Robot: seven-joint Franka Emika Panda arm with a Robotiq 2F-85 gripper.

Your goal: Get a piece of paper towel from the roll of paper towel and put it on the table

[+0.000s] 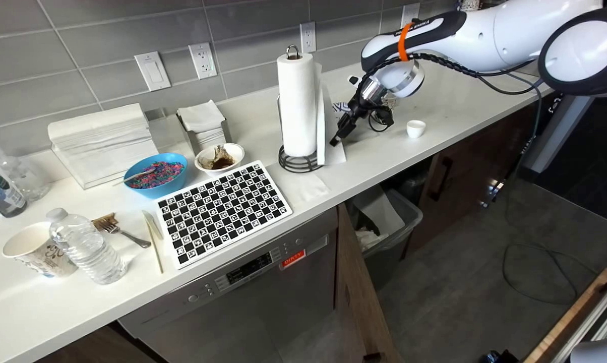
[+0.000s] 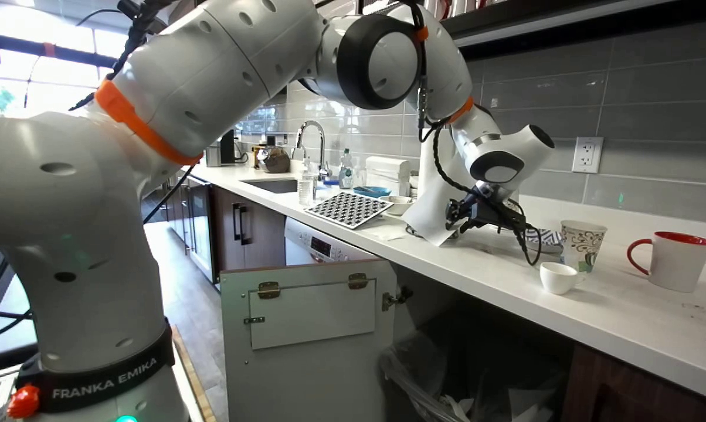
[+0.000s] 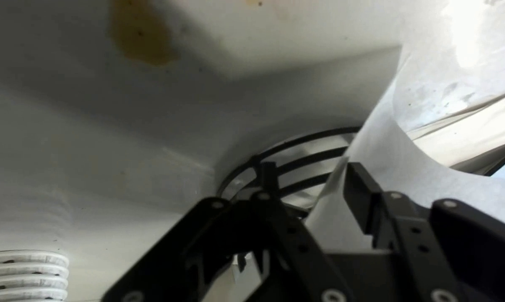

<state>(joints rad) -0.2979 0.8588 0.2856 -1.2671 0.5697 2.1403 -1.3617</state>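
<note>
Roll of paper towel (image 1: 296, 107), white and thick, stands upright; piece of paper towel (image 2: 438, 208), thin and smooth, hangs bowed outward from the roll's side, one lower corner slanting over the white bench (image 1: 454, 118), contact not determinable.

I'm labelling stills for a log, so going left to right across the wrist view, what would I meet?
Stack of white rims, large yellow-brown stain, round black wire base, loose sheet of paper towel. The tool spans too much of the picture to place.
</note>
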